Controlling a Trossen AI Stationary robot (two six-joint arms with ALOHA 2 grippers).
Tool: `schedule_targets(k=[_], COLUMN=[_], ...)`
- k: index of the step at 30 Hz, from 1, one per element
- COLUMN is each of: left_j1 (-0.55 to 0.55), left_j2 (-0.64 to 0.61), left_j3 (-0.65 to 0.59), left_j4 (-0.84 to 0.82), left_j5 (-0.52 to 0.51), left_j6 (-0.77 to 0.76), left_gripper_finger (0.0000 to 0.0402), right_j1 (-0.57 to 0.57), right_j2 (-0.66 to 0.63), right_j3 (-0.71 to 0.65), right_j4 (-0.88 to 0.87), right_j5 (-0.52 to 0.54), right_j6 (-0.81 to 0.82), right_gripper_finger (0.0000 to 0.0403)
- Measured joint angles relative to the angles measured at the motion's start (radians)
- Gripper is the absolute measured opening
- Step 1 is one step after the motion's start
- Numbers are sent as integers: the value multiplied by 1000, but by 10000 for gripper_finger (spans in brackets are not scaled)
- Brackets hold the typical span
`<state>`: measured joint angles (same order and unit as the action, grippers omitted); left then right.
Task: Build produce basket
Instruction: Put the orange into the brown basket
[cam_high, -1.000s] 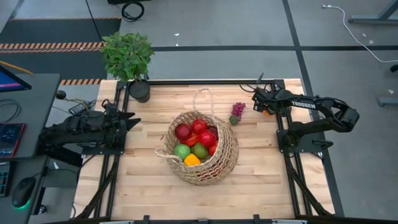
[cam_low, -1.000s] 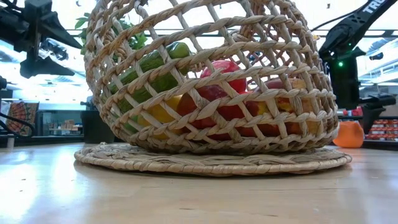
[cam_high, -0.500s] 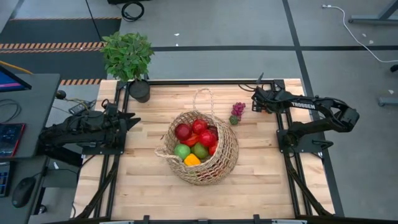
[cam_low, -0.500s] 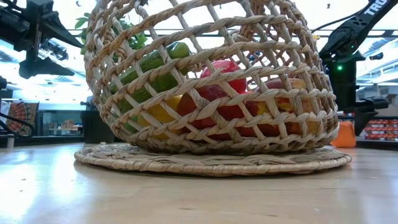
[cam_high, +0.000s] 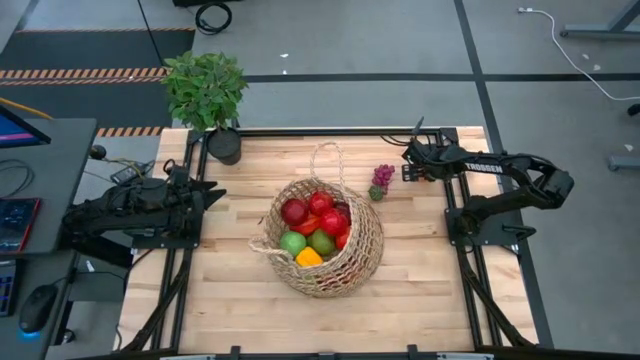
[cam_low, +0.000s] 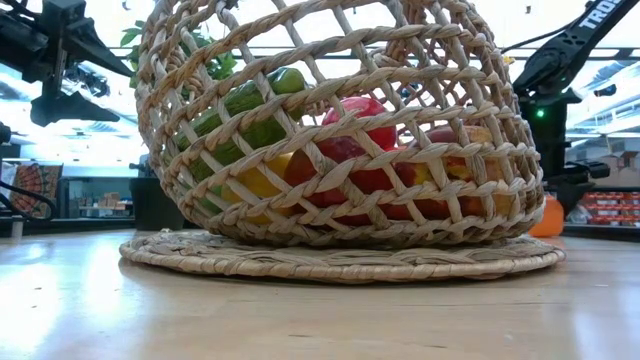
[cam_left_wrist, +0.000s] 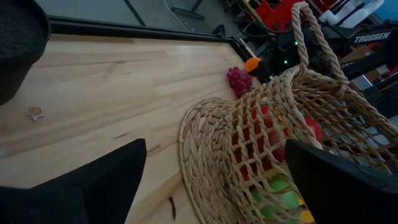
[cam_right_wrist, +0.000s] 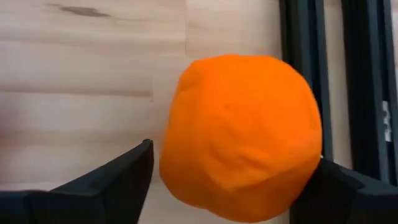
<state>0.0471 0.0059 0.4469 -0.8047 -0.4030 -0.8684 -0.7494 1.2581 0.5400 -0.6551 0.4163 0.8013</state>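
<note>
A large round wicker basket (cam_high: 325, 240) sits near the middle of a pale wooden table (cam_high: 230, 290), on a flat woven mat (cam_low: 340, 258). Two thin loop handles rise from its rim. Inside lies a pile of produce (cam_high: 315, 225): red apples, a green apple and pear, something orange, and, seen through the weave from table height, a green cucumber (cam_low: 245, 105).

At the table's left edge the left gripper (cam_high: 205, 195) waits, its two dark fingers (cam_left_wrist: 93, 180) spread wide, pointing toward the basket and holding nothing.

Farther back, beyond the basket and to its right, a bunch of purple grapes (cam_high: 382, 178) lies on the bare wood. Just past them, near the table's far right corner, the right gripper (cam_high: 412, 165) hangs low over an orange (cam_right_wrist: 239, 137). Its fingers (cam_right_wrist: 118, 183) stand on either side of the fruit, close to it; whether they press it yet, I cannot tell.

At the far left corner stands a leafy potted plant (cam_high: 205, 88).
</note>
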Motion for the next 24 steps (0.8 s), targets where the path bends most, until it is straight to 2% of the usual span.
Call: schedule_targets(k=[6, 12, 16, 20, 24], left_j1=[0, 0, 0, 0, 0], left_j2=[0, 0, 0, 0, 0], left_j3=[0, 1, 1, 1, 1], left_j4=[0, 1, 0, 0, 0], left_j5=[0, 0, 0, 0, 0], left_j6=[0, 0, 0, -1, -1], left_gripper_finger=[390, 390, 390, 390, 390], right_j1=[4, 38, 89, 163, 234], right_j2=[34, 2, -59, -145, -237], right_j3=[1, 9, 58, 134, 186], right_j4=[104, 141, 139, 151, 303], right_j5=[-46, -154, -192, -244, -413], right_j6=[-9, -22, -97, -182, -242], right_gripper_finger=[247, 246, 264, 261, 257])
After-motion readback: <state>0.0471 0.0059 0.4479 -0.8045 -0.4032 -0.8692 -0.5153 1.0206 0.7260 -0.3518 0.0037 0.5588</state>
